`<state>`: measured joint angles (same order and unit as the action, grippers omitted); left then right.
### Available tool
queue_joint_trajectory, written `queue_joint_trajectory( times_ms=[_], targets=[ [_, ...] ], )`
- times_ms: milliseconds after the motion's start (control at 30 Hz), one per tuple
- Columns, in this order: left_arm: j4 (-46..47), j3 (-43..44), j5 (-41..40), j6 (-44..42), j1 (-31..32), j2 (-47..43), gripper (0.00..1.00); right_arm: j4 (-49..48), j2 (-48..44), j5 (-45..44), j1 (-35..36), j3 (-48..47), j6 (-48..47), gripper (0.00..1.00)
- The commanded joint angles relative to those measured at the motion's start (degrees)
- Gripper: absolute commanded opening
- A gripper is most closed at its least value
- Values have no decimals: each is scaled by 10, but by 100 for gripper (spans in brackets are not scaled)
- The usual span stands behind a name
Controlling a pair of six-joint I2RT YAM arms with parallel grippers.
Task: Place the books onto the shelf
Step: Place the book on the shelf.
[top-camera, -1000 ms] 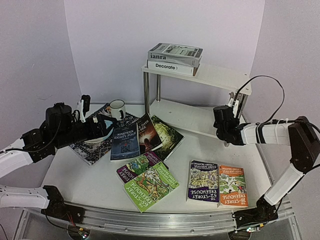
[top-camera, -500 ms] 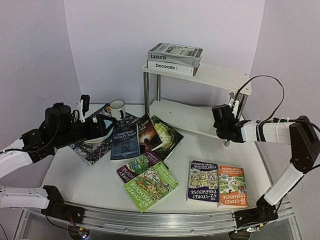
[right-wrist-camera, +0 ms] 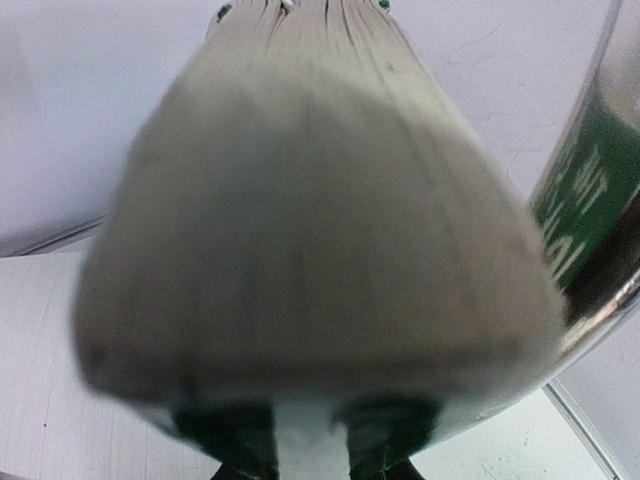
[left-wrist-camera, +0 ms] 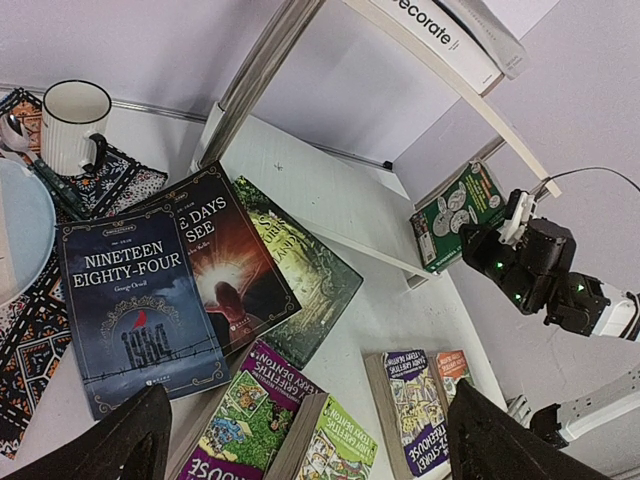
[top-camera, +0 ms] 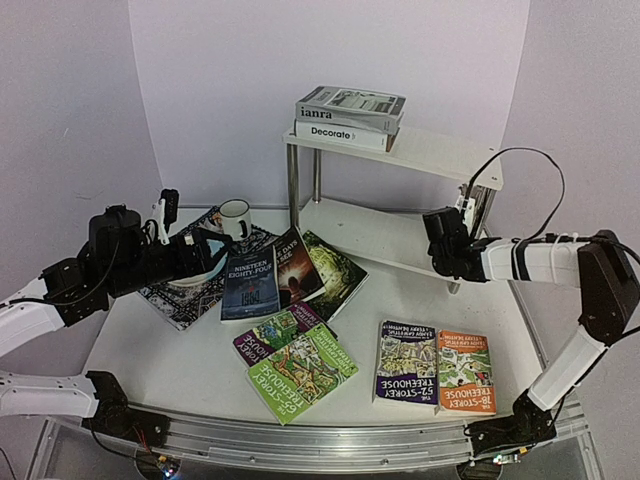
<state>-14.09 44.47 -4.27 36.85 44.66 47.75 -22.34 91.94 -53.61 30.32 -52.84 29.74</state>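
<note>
**Setting:** robotics lab test cell with a staged tabletop.

**Evidence:**
- A white table (top-camera: 170, 370) is boxed in by plain pale backdrop panels (top-camera: 220, 100) on the left, far and right sides.
- An aluminium rail (top-camera: 330, 445) runs along the near edge. It carries the bases of two black-and-white robot arms, the left arm (top-camera: 110, 262) and the right arm (top-camera: 545, 265).
- An exposed black cable (top-camera: 522, 151) loops above the right one.

**Props, household only:** paperback books (top-camera: 300, 375), mug (top-camera: 235, 217), patterned placemat (top-camera: 175, 300), small white shelf (top-camera: 440, 150).

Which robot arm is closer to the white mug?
Left. The left tool hangs above the patterned mat, close to the mug. The right tool is far across the table, by the shelf.
</note>
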Motion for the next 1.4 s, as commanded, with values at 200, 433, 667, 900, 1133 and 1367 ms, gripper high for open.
queue_joint_trajectory(
  times_ms=[200,433,667,900,1133,1367],
  targets=[
    [6,-2,-3,-6,-2,-4,97,-45,18,11,-24,-30,-30,15],
    [6,1,-7,-8,-2,-6,97,-116,18,46,-30,-13,-54,14],
    [5,5,-7,-9,-2,1,97,-151,18,70,-31,3,-72,14],
    [5,8,-7,-11,-2,4,97,-156,19,61,-32,12,-104,17],
    [5,9,-4,-9,-2,8,97,-156,12,46,-34,20,-122,19],
    [5,8,-2,-7,-2,12,97,-156,13,45,-39,25,-117,26]
  ],
)
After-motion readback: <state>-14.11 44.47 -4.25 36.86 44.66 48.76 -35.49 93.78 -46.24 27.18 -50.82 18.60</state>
